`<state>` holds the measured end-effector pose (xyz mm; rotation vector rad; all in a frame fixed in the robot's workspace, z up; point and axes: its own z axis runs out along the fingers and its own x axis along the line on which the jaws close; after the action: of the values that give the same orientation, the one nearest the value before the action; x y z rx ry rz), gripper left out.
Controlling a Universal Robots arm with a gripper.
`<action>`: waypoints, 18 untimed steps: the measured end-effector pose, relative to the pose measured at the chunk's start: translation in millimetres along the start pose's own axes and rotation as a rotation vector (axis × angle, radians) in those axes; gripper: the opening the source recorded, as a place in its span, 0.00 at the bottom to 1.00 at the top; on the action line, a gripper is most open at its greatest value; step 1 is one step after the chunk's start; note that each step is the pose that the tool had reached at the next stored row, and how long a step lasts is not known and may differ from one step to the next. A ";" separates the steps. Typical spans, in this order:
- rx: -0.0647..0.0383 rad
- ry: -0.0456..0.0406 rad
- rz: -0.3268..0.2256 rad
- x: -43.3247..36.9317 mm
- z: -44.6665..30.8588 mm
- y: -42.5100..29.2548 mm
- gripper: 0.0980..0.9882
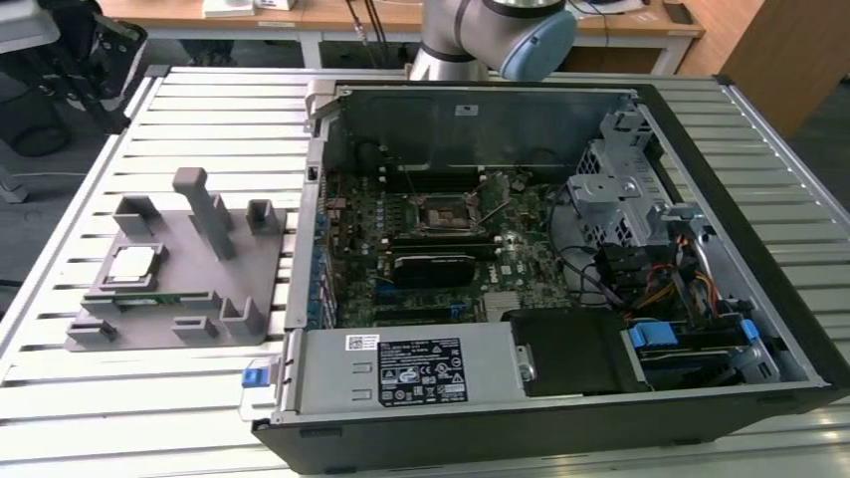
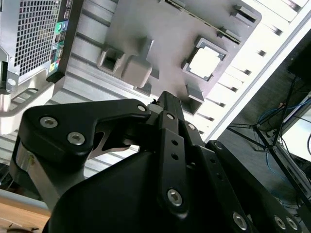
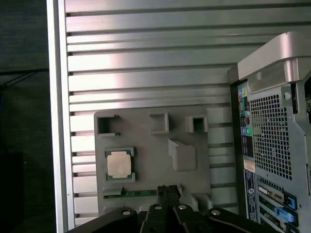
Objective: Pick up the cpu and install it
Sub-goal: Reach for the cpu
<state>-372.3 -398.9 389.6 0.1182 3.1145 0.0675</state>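
The cpu (image 1: 133, 263) is a small square chip with a pale metal top, lying flat in a recess of the grey plastic fixture (image 1: 199, 249) on the exterior view's left. Both wrist views look down on the cpu (image 2: 204, 62) (image 3: 119, 164). My gripper (image 3: 168, 190) hangs well above the fixture (image 3: 146, 145), fingertips together, shut and holding nothing. In the second wrist view the gripper (image 2: 163, 99) sits off to one side of the chip. The square socket frame (image 1: 440, 211) sits on the motherboard inside the open computer case (image 1: 704, 129).
A thin green memory stick (image 1: 146, 298) lies in the fixture beside the cpu. The arm (image 1: 492, 35) rises behind the case. The case stands on a slatted metal table (image 1: 213, 110), with drive cages, cables and a power supply (image 1: 398, 368) inside.
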 end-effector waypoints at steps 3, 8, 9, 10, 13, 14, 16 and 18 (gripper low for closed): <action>0.000 0.0002 0.000 11.4 -0.1 -0.9 0.01; 0.000 0.0005 0.000 28.8 -0.1 -2.2 0.01; 0.000 0.0006 0.000 32.3 0.0 -2.5 0.01; 0.000 0.0006 0.000 35.4 0.0 -2.7 0.01; 0.000 0.0009 0.000 44.6 0.0 -3.4 0.01; 0.000 0.0011 0.000 47.8 -0.1 -3.7 0.01; 0.000 0.0010 0.000 54.1 0.0 -4.1 0.01; 0.000 0.0010 0.000 60.4 -0.1 -4.6 0.01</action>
<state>-432.8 -398.9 388.2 0.1182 3.1155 0.0675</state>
